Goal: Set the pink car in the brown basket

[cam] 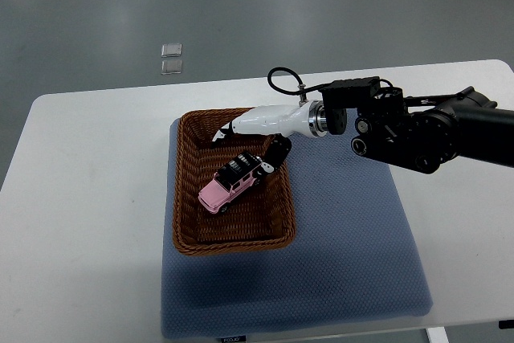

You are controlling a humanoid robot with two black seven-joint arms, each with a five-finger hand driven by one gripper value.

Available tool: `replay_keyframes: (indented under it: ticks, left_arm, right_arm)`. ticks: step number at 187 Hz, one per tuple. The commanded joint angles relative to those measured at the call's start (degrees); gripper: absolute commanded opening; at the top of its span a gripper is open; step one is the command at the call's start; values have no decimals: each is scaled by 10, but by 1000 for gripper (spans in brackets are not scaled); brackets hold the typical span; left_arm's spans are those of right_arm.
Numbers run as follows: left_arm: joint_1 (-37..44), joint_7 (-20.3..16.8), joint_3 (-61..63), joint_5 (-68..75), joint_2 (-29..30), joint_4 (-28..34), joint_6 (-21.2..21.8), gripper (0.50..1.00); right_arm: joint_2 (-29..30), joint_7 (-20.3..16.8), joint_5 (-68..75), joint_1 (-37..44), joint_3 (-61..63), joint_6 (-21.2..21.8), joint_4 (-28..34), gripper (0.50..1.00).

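The pink toy car [226,189] with a black roof lies inside the brown wicker basket [186,222], slanted, its nose toward the near left. My right hand [243,150], white with black fingertips, reaches in from the right and hovers over the basket's far half. Its fingers [220,135] stretch left above the far rim. Its thumb [276,152] points down next to the car's rear end. The hand looks open, and the car rests on the basket floor. The left arm is out of view.
The basket stands on a blue-grey mat [345,238] that covers the middle of a white table [80,198]. My black right forearm [426,134] crosses above the mat's far right. Two small clear squares [171,58] lie on the floor beyond the table.
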Motion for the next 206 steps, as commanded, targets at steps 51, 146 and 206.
replay_keyframes:
  ticks: [51,146,206]
  left_arm:
    - [0,0,0,0,0,0,0,1000]
    - [0,0,0,0,0,0,0,1000]
    - [0,0,1,0,0,0,0,1000]
  right_arm:
    - [-54,0,59,-1,80,-11,-4,858]
    - [-128,-20,394,-198,336,-79,-88,858]
    - [-121,-16,585,-290,417,-87,-96,858]
